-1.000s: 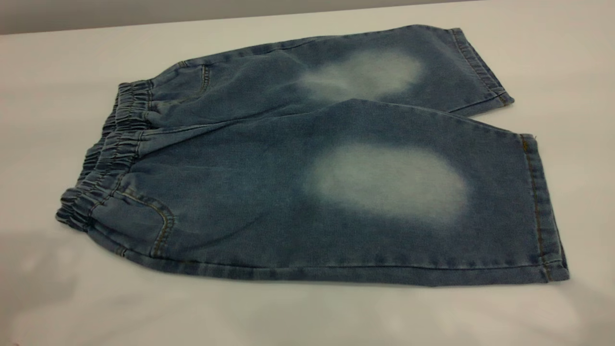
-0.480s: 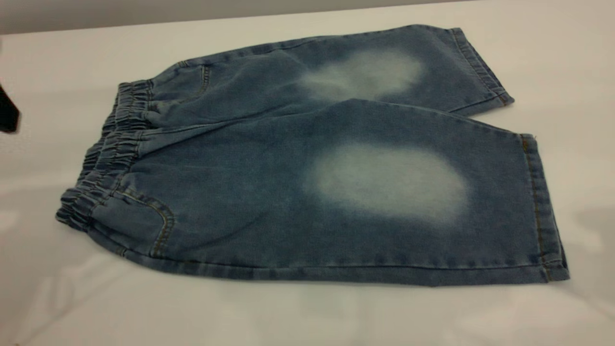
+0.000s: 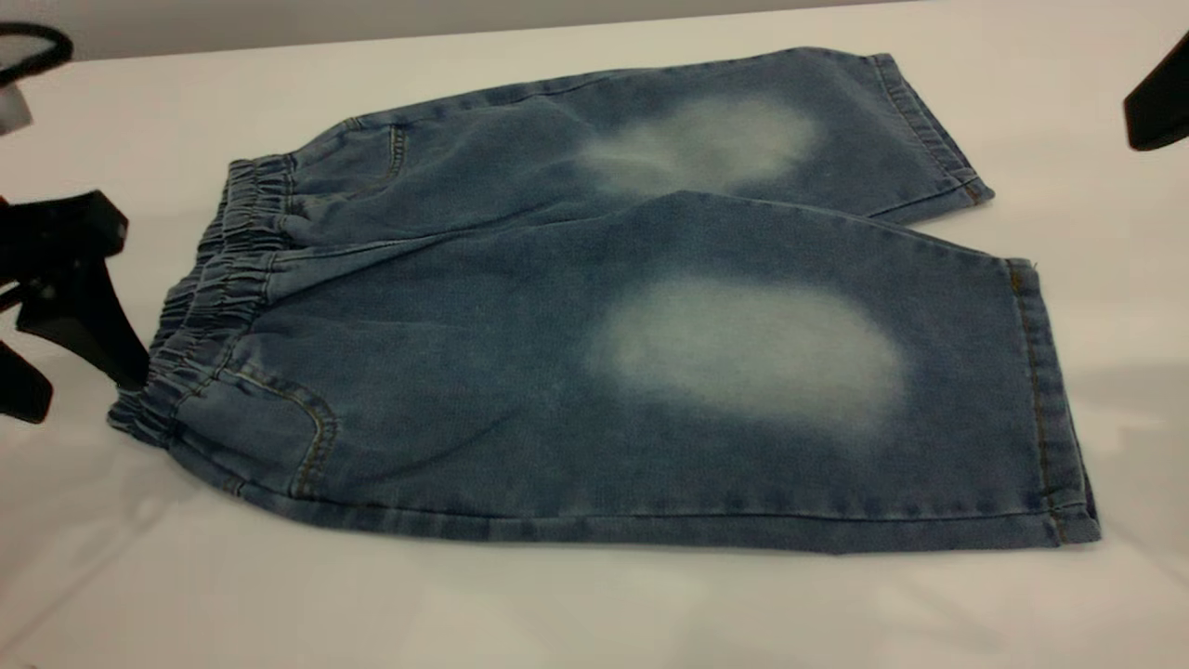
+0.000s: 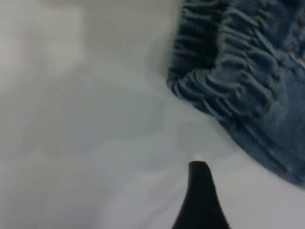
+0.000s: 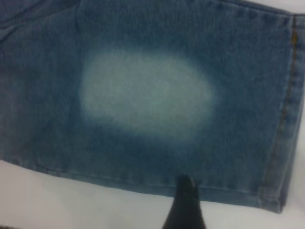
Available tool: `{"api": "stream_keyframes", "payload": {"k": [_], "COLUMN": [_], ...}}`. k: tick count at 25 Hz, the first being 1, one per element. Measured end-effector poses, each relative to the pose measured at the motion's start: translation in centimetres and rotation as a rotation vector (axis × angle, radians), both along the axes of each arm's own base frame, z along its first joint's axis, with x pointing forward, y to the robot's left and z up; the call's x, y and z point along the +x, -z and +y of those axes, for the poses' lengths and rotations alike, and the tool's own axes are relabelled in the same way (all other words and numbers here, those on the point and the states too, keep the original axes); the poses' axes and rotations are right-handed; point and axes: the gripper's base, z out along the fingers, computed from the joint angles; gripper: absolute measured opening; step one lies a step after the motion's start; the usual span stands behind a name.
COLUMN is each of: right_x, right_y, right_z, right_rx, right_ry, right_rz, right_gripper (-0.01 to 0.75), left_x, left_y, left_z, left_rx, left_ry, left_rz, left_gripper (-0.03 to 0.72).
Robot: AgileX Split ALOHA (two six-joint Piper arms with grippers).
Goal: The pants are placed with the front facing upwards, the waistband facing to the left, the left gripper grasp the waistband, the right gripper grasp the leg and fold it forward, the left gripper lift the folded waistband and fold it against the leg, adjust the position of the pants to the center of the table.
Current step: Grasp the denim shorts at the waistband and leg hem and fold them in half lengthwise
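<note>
Fingers [image 3: 111, 344] of left gripper [image 3: 70, 358] spread, just left of waistband [image 3: 209, 288], nothing pinched. Pants [image 3: 604, 316] lie flat mid-bench [image 3: 557, 613], long axis left-right, legs pointing right. Right gripper [image 3: 1159, 98] far right, above hems; finger state unclear.

left hand [image 3: 79, 362] low with fingers spread, right hand [image 3: 1159, 98] raised.

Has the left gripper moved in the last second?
Yes. The left gripper has come in from the exterior view's left edge and now sits beside the waistband of the unmoved pants.
</note>
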Motion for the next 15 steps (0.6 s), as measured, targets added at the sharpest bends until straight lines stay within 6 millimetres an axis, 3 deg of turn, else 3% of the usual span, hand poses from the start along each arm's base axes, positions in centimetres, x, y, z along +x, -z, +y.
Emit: {"api": "stream_keyframes", "payload": {"k": [9,15], "right_x": [0.2,0.4], "right_y": [0.1,0.1], "right_z": [0.2,0.1], "right_rx": [0.012,0.006], "right_ry": [-0.017,-0.015], "right_rz": [-0.016,-0.036], "right_gripper": [0.493,0.493], "left_x": [0.6,0.5], "left_y": [-0.6,1.0], "left_z": [3.4,4.1], "left_rx": [-0.123,-0.176], "left_ry": [-0.113,-0.127], "left_rz": [-0.031,0.026], "left_gripper": [0.466,0.466]}}
